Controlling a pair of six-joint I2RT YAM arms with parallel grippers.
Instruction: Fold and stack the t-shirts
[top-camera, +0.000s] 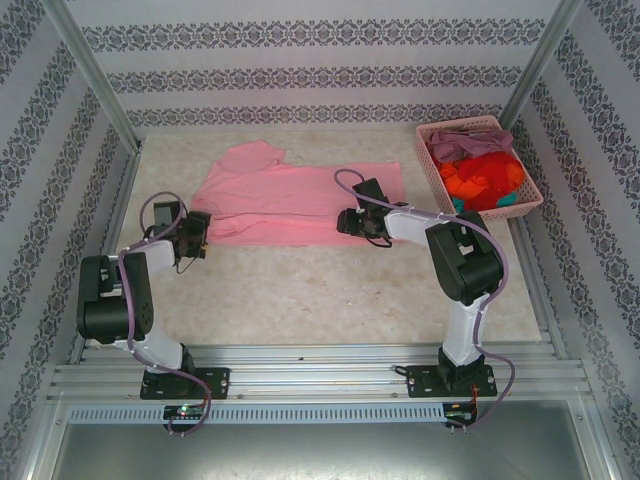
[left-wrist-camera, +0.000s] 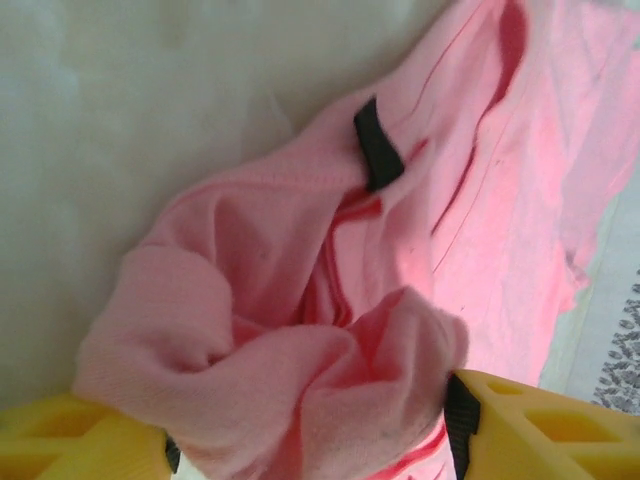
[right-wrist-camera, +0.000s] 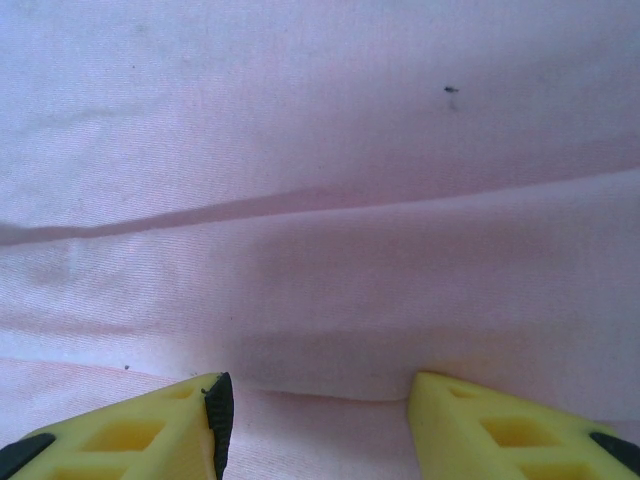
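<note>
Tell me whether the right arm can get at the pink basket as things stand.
Probably yes. The basket sits open-topped at the table's far right, on that arm's side, with bare table between it and the right hand. That hand rests on the light pink t-shirt and would have to leave it.

A light pink t-shirt (top-camera: 290, 195) lay spread mostly flat across the far middle of the bench (top-camera: 350, 290), its near left corner bunched. A mauve t-shirt (top-camera: 470, 135), an orange-red t-shirt (top-camera: 485, 175) and a teal t-shirt (top-camera: 510, 200) sat crumpled in the basket (top-camera: 428, 160), far right.
</note>
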